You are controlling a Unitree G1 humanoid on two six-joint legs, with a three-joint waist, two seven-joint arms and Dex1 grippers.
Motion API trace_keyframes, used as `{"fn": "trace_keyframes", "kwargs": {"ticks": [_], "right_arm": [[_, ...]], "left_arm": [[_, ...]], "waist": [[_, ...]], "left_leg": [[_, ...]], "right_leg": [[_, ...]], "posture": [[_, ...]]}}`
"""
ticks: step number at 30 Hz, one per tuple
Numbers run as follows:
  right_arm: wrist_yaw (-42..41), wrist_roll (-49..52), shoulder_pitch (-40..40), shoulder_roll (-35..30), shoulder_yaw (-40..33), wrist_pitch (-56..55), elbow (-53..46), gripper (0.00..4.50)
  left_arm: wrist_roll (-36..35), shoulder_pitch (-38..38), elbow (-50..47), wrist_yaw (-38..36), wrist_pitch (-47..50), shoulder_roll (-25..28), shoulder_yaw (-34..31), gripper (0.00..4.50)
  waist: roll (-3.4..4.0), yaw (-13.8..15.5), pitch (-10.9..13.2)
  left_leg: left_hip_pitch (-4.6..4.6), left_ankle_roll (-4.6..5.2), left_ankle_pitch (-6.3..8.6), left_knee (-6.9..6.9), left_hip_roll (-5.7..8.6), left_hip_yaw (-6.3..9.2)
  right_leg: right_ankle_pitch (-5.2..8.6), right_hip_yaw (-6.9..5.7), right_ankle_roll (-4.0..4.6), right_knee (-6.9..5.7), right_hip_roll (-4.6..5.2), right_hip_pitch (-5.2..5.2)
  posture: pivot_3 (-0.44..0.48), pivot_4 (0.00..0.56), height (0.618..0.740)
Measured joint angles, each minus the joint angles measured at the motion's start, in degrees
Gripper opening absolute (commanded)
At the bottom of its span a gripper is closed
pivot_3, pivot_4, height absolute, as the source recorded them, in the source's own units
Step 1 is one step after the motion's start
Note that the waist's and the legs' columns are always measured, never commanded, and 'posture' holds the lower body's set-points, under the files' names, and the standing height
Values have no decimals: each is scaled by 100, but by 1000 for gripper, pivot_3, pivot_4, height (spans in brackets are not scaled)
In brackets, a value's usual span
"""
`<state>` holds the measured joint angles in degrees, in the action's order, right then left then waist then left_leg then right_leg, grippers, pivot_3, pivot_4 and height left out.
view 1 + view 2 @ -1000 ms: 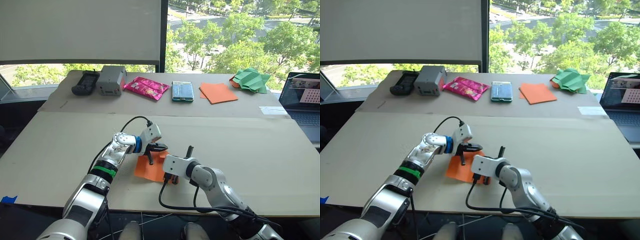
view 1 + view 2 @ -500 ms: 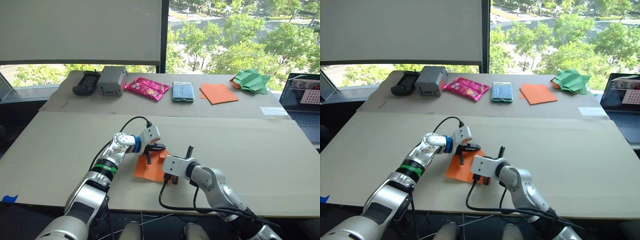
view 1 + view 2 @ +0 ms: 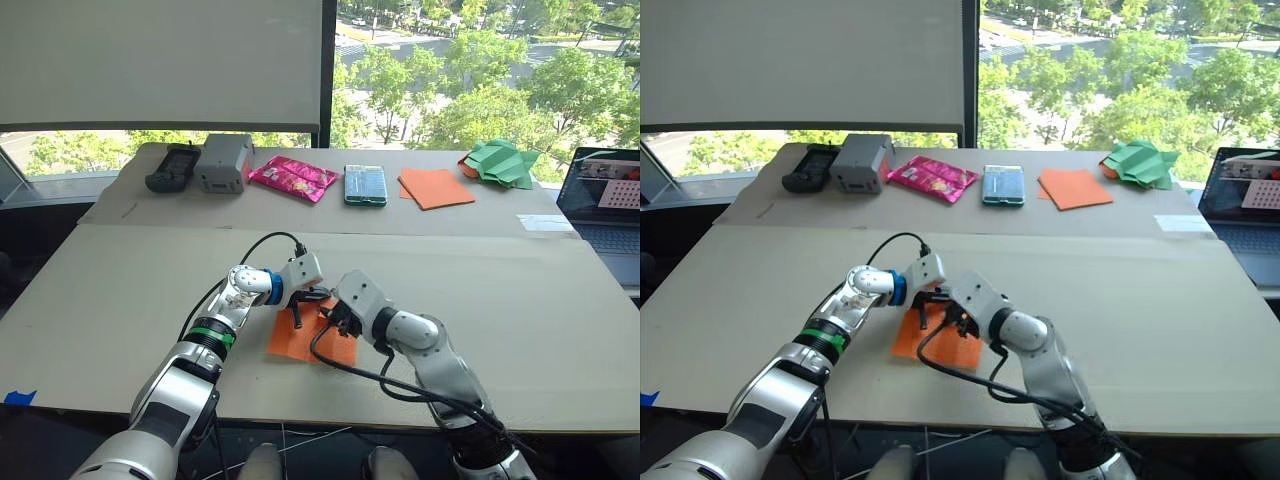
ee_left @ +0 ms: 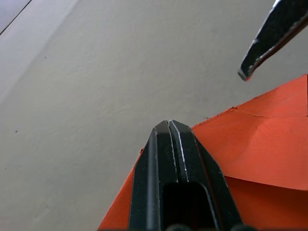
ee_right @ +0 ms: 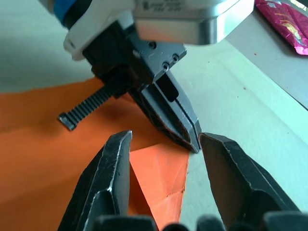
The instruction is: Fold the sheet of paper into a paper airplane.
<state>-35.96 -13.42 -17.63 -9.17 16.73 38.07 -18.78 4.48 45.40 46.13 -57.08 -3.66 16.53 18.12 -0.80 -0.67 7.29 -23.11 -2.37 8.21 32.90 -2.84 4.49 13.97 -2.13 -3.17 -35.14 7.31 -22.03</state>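
While the sheet of paper (image 3: 305, 338) lies flat on the near part of the cardboard tabletop (image 3: 120, 290), I see both grippers meeting over its far edge. My left gripper (image 4: 169, 126) has its two black fingers pressed together, their joined tip resting at the paper's edge; whether any paper is pinched between them I cannot tell. A raised fold of the orange sheet runs just beside that tip, with a crease line across it. My right gripper (image 5: 163, 140) stands with its jaws apart, one finger on either side of the left gripper's closed tip, and a folded corner of the sheet sits directly between those spread fingers, just below that tip. Nothing is clamped in the right jaws.

Well beyond both grippers, along the far strip of the table, I see a black handset (image 3: 171, 167), a grey box (image 3: 223, 161), a pink snack packet (image 3: 292, 176), a teal phone-like slab (image 3: 365, 183), a smooth orange square (image 3: 436, 186) and crumpled green paper (image 3: 503, 160). A laptop (image 3: 605, 195) sits at the far right.
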Motion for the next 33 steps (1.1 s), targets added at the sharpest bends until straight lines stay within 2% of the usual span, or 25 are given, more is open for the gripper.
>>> {"fn": "trace_keyframes", "kwargs": {"ticks": [2, 4, 16, 33], "right_arm": [[72, 78, -91, -24, -10, 164, 73, 578], [157, 90, -139, -62, 14, 209, 196, 21], [751, 130, -549, 55, 241, -136, 1600, 21], [850, 480, -409, 61, 118, 218, 1548, 21]], "left_arm": [[1, 0, 0, 7, -5, -8, 2, 0], [2, 0, 0, 11, -7, -9, 2, 0], [12, -34, -89, 34, -7, 0, 1, 0], [68, -85, -163, 101, -5, 11, 81, 0]], "waist": [[1, -1, -1], [2, 0, -1], [6, -4, -2], [29, -5, -52]], "left_leg": [[0, 0, 0, 0, 0, 0], [-2, 0, 0, 0, 0, 0], [-1, 1, 0, -1, 0, 0], [2, 0, 0, 0, 0, 0]], "right_leg": [[0, 0, 0, 0, 0, -1], [0, 0, 0, 0, 0, -2], [0, 0, 0, -3, 0, -3], [2, 0, 3, -1, 0, 0]], "posture": [[0, 150, 702], [0, 150, 702], [0, 150, 702], [0, 150, 702]]}}
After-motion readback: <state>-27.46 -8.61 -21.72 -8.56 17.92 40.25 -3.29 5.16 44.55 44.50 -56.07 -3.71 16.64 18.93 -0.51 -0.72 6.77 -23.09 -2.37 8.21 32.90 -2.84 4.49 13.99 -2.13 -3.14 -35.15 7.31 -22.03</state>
